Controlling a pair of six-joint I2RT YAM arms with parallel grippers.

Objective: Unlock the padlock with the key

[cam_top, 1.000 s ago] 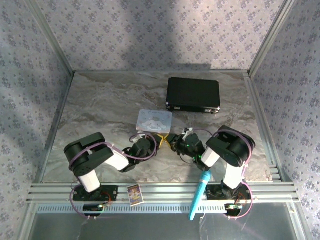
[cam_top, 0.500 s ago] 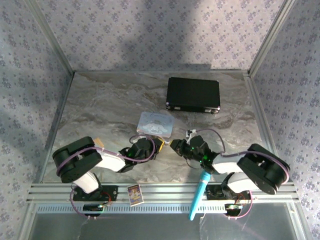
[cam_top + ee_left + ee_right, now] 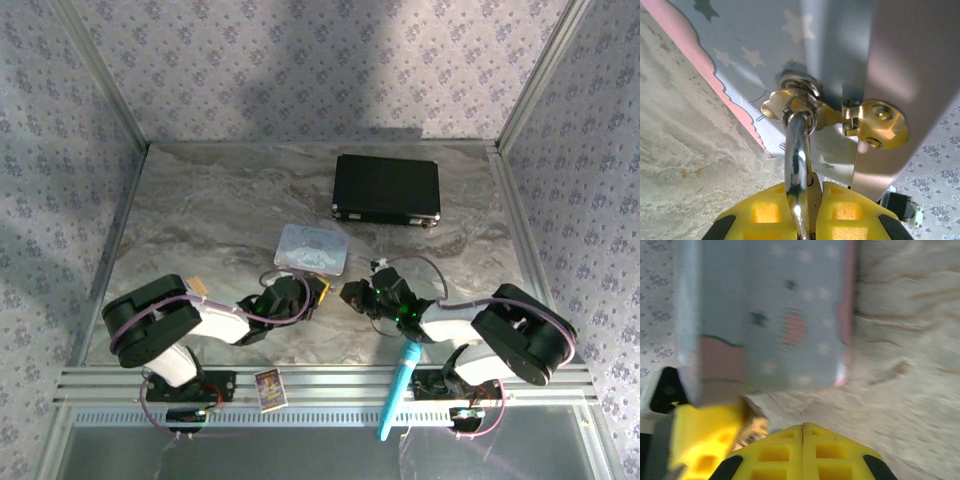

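The padlock (image 3: pixel 796 165) is hanging by its thin silver shackle from the brass hasp (image 3: pixel 874 122) of the pastel tin (image 3: pixel 765 60). The tin is sitting near the middle of the tabletop (image 3: pixel 200 220), a little toward the near edge.

The left gripper (image 3: pixel 807 190) is clamping the padlock. Its yellow fingers (image 3: pixel 757 212) are pressing in on either side of the shackle, and the brass body is sitting down among them with its keyhole face hidden. The shackle's long axis is running straight from the hasp into the gap between those fingers, away from the tin and back along the left arm.

The right gripper (image 3: pixel 802 431) is facing the tin from the side of the right edge, its fingers pressed together along a thin seam. No key is showing in that seam.

In the right wrist view a blurred brassy glint, probably the padlock body, is lying just left of and slightly ahead of the right fingers, beside one left finger.

Judgement: the right arm is not carrying the key. The coming move is turning on a short shift leftward to meet the lock body. Which way the keyhole is facing cannot be told, and insertion is looking already done.
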